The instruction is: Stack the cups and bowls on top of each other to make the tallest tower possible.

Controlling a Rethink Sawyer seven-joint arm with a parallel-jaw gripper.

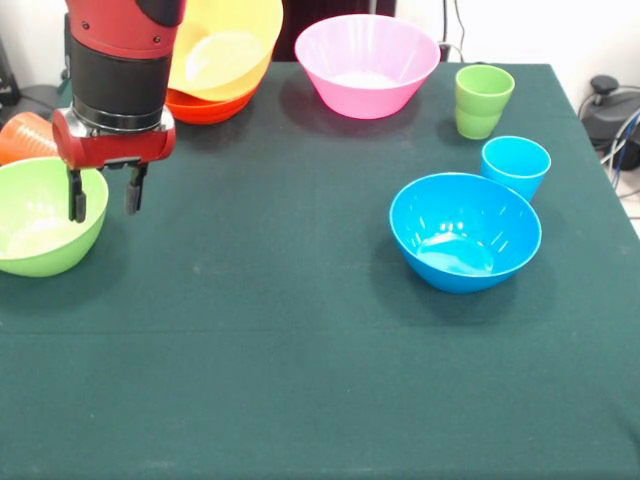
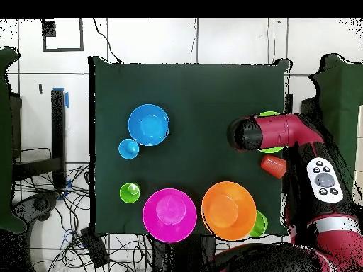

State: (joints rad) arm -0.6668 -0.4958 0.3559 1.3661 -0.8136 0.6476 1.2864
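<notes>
The end effector [image 1: 103,194] hangs with its two fingers parted and empty at the rim of the lime green bowl [image 1: 40,225], one finger inside the rim and the other just outside, near the left edge of the worktop [image 1: 300,330]. If the fingers close off-centre on that thin glossy wall, the bowl may tip or slide off the edge, or knock the orange cup [image 1: 22,137] lying just behind it. Only the yellow bowl is stacked yet, on the orange bowl: the blue bowl [image 1: 465,230], the blue cup [image 1: 515,165], the green cup [image 1: 483,98], the pink bowl [image 1: 366,62] and the orange bowl [image 1: 225,50] stand well apart.

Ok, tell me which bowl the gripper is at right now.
The lime green bowl at the table's edge: the open gripper hangs at its rim. The blue bowl, pink bowl and orange bowl all sit well away.
</notes>
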